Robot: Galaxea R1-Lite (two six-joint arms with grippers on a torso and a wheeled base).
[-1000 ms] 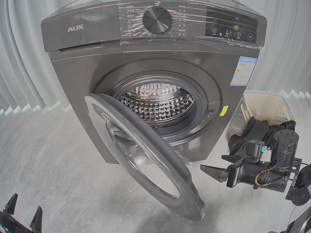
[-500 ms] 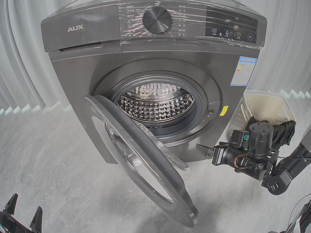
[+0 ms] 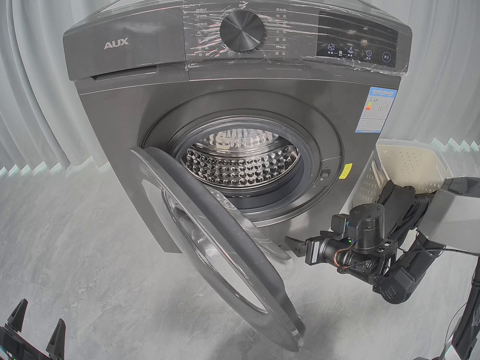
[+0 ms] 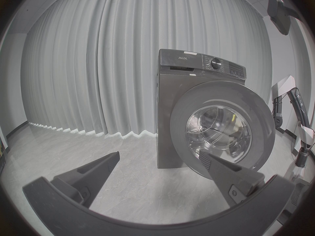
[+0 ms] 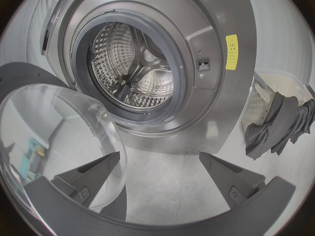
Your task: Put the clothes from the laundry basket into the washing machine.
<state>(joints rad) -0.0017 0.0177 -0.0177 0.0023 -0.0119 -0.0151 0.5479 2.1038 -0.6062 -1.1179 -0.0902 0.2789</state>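
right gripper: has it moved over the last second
Yes. In the head view the right gripper has shifted left and slightly up, away from the laundry basket, and now sits by the washing machine's lower right corner.

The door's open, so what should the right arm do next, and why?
Probably swing the right gripper, open and empty low before the washing machine, further left to push the half-open door wider, before going for the dark clothes draped over the laundry basket rim; nothing is in the drum yet.
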